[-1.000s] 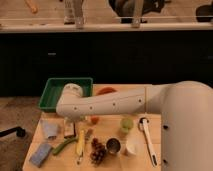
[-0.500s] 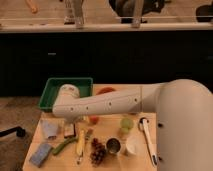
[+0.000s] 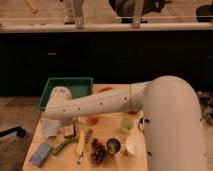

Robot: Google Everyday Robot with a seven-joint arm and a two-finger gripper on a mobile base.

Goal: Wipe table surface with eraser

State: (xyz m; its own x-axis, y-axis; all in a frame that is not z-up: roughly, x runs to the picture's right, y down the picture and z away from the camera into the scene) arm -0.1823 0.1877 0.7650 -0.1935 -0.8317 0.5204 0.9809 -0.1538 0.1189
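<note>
**Arm's out over the bench, eraser not picked up**

The gripper (image 3: 70,121) hangs off the end of the big white arm (image 3: 100,102), just above the eraser (image 3: 69,131) and mostly tucked under the wrist. It's opened wide with nothing in it. The eraser sits on the bench (image 3: 106,132). Just left of the eraser there's a pale blue-grey cloth (image 3: 49,128), and nearer the camera and to its left a blue-grey sponge (image 3: 41,155). Behind the eraser is the green tray (image 3: 50,86).
</note>
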